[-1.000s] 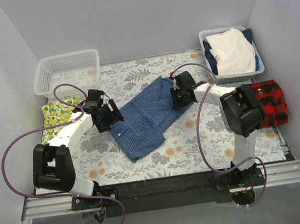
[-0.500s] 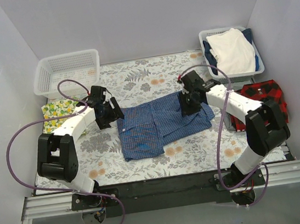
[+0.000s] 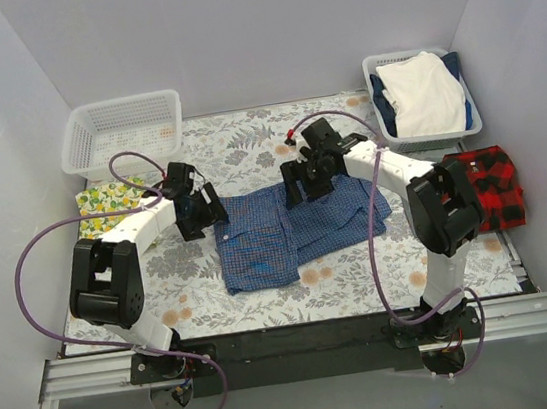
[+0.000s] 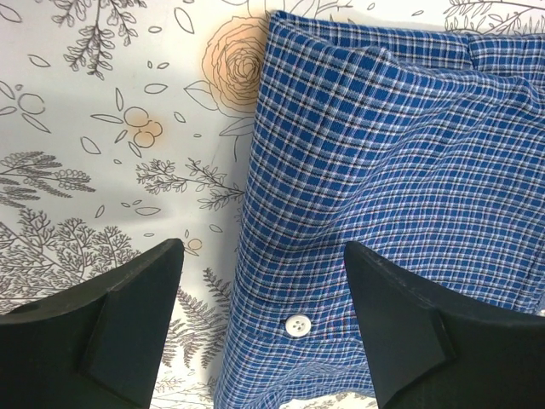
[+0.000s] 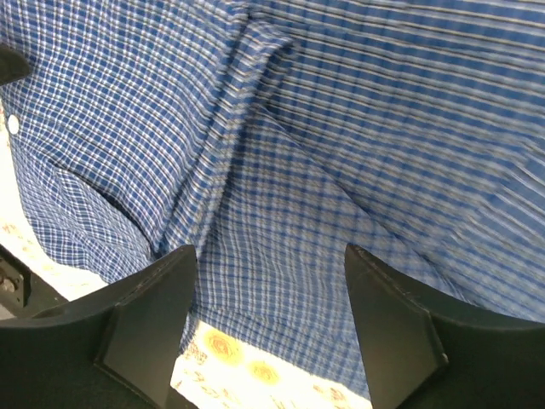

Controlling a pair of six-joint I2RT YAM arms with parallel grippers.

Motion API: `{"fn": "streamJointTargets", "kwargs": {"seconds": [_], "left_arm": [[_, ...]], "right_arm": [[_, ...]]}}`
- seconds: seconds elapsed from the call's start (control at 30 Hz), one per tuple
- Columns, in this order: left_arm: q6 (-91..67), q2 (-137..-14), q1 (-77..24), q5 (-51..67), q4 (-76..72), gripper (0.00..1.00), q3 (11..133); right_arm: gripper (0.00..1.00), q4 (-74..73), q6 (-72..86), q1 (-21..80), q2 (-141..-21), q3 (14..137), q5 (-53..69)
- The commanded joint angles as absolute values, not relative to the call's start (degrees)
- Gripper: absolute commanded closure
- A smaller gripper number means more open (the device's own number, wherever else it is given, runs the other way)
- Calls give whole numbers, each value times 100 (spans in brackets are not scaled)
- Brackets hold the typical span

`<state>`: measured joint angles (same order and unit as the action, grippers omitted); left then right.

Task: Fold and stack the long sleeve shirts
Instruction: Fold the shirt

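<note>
The blue checked shirt (image 3: 292, 230) lies partly folded on the flowered table cover, mid-table. My left gripper (image 3: 204, 212) hovers open at its left edge; in the left wrist view the shirt (image 4: 383, 170) fills the right side, and a white button (image 4: 297, 325) shows between the spread fingers of that gripper (image 4: 264, 332). My right gripper (image 3: 303, 182) hangs open over the shirt's far edge, and the right wrist view shows mostly blue cloth (image 5: 341, 128) under its gripper (image 5: 271, 324), nothing held. The red-and-black plaid shirt (image 3: 493, 186) lies folded at the right table edge.
A white basket (image 3: 119, 102) stands at the back left. Another basket (image 3: 475, 122) at the back right holds a white garment (image 3: 425, 94). A lemon-print cloth (image 3: 102, 202) lies beside the left arm. Grey walls close in both sides.
My right gripper has opened, let go of the blue shirt and moved back and to the left. The shirt swung round and now lies still. The left gripper barely moved.
</note>
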<state>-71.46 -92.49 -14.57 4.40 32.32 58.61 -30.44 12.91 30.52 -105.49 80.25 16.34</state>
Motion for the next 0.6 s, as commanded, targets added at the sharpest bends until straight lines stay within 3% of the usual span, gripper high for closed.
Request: {"fn": "streamJointTargets", "kwargs": {"seconds": [0.0, 0.57], "left_arm": [[-7172, -9193, -1362, 703, 3032, 24, 5713], [-7189, -9246, -1213, 817, 3006, 24, 5537]], "right_arm": [[21, -2400, 1274, 3120, -10652, 8305, 2311], [23, -2417, 1222, 3234, -11918, 9219, 2356]]}}
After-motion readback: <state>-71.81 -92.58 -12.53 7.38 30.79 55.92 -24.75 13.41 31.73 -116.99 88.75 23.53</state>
